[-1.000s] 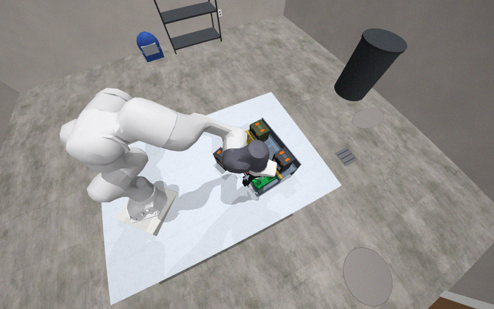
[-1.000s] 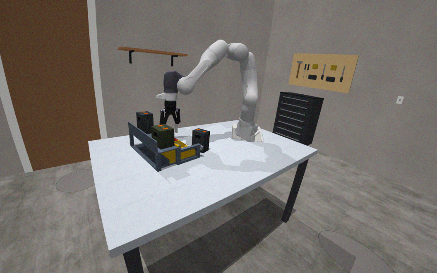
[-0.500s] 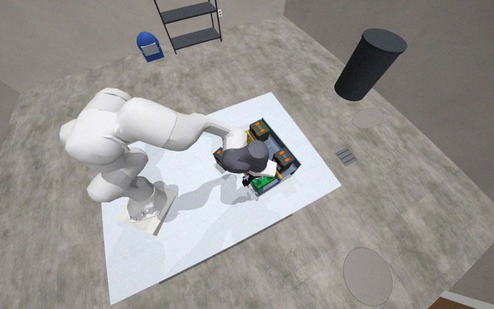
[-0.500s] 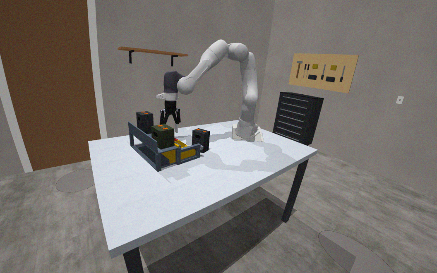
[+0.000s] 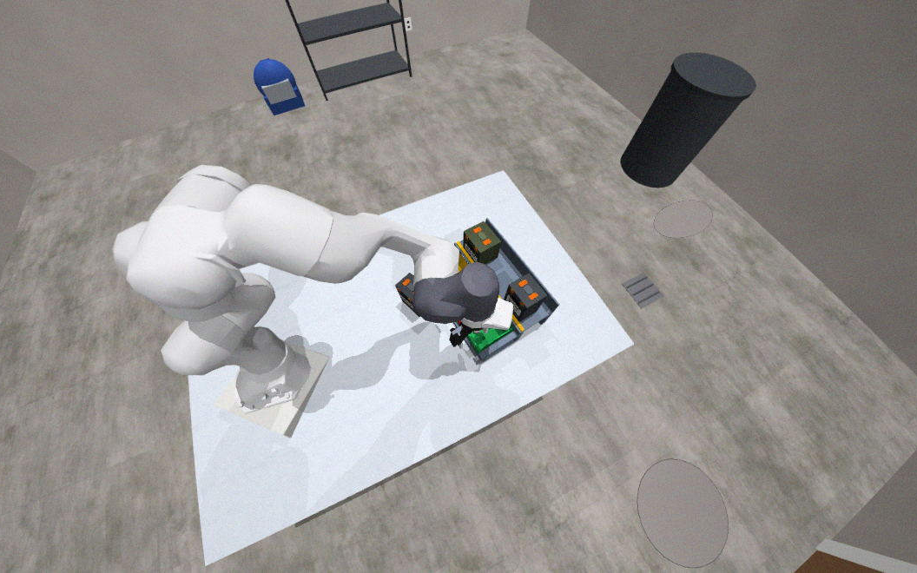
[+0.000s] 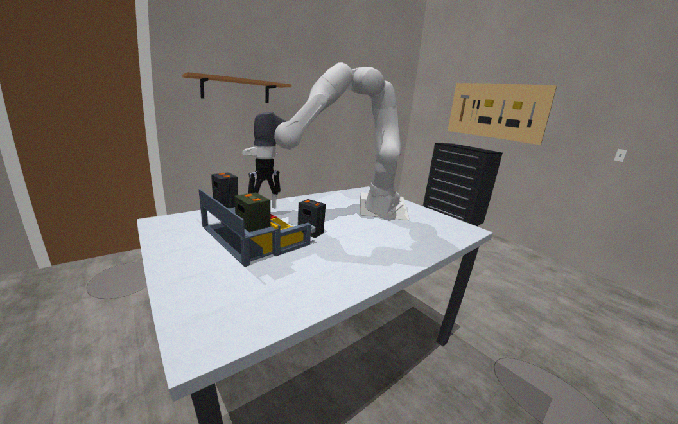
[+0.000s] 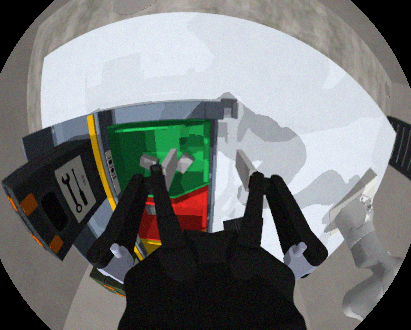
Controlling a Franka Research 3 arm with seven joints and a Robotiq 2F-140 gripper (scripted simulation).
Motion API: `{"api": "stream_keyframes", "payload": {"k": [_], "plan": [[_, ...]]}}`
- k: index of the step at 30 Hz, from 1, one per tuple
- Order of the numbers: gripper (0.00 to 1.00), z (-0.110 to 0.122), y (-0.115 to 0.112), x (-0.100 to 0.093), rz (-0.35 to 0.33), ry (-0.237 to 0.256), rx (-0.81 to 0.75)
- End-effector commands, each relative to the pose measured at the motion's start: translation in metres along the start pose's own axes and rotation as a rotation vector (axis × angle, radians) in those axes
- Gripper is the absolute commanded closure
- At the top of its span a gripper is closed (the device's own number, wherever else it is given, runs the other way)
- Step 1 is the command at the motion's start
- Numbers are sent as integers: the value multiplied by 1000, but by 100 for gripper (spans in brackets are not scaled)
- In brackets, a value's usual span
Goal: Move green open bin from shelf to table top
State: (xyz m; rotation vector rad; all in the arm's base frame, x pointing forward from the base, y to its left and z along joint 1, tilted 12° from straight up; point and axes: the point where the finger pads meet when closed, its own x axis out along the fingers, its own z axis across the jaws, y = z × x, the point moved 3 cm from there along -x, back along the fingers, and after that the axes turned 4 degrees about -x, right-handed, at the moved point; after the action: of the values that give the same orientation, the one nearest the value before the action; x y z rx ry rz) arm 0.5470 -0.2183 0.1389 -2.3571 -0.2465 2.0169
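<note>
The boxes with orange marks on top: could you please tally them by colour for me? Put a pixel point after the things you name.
Olive green box [image 5: 483,245] [image 6: 252,213] [image 7: 103,283]: 1
Dark grey boxes [image 5: 530,301] [image 5: 405,292] [image 6: 224,190] [image 6: 312,216] [image 7: 45,182] [image 7: 233,224]: 2
Total: 3

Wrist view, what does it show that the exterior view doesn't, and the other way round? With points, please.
Only the wrist view: the green bin [image 5: 488,337] [image 7: 135,134], the grey parts [image 7: 186,162] in it, and a tool picture [image 7: 73,186] on a dark box.

Only the exterior view: the wooden wall shelf [image 6: 236,80] and a table leg [image 6: 454,300].

Both: the red bin [image 6: 272,216] [image 7: 177,215], the open fingers [image 5: 456,337] [image 6: 274,201] and the white table top [image 5: 377,412] [image 6: 299,295] [image 7: 185,60].
</note>
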Motion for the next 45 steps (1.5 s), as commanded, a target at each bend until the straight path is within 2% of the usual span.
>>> {"api": "stream_keyframes", "payload": {"k": [1,5,17,22,45], "plan": [[43,0,0,2,1,0,0],[43,0,0,10,4,0,2],[43,0,0,10,4,0,2],[43,0,0,18,4,0,2],[43,0,1,17,4,0,2]]}}
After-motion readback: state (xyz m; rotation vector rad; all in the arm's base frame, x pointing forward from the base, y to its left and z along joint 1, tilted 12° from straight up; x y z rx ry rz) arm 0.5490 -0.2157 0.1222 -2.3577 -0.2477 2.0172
